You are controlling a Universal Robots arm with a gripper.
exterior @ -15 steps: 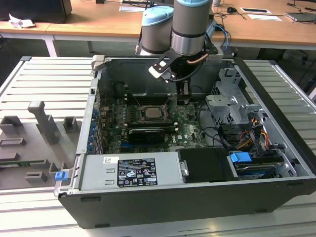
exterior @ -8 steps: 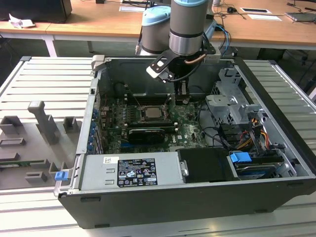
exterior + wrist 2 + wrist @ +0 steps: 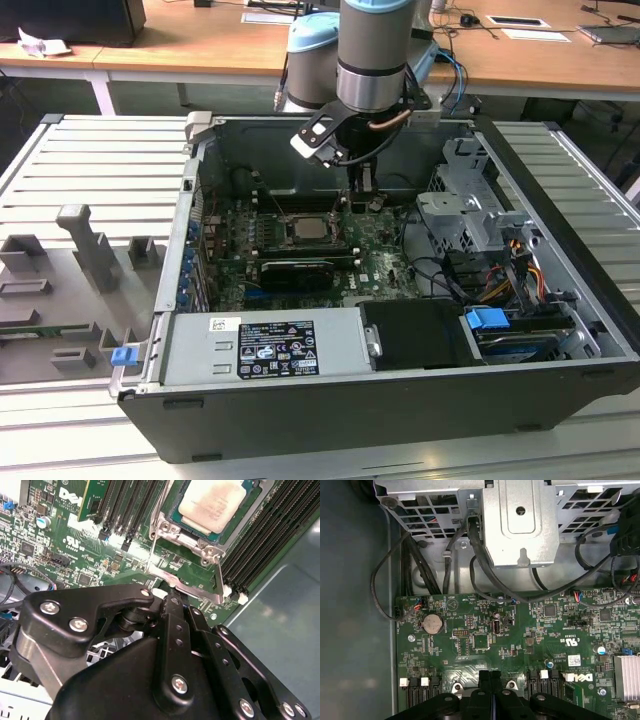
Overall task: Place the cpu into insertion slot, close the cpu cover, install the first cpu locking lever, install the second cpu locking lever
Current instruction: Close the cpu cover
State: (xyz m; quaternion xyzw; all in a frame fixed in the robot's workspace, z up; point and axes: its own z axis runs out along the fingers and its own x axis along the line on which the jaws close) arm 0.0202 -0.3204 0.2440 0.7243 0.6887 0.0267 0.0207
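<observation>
The cpu (image 3: 212,502), a pale silver square, lies in the insertion slot (image 3: 328,233) on the green motherboard. The cpu cover (image 3: 186,535), a silver frame, lies flat around the chip's edges. A bright metal locking lever (image 3: 200,591) runs along the socket's near side. My gripper (image 3: 170,594) is shut, its black tips right at that lever's end; whether they touch it I cannot tell. In the exterior view the gripper (image 3: 362,198) hangs inside the case just to the exterior view's right of the cpu (image 3: 304,228). The shut tips (image 3: 491,676) also show in the first wrist view.
Long black memory slots (image 3: 260,540) flank the socket on both sides. A metal drive cage (image 3: 470,205) with bundled cables (image 3: 470,545) stands at the exterior view's right. The power supply (image 3: 265,345) fills the case front. Grey fixtures (image 3: 90,250) sit outside on the exterior view's left.
</observation>
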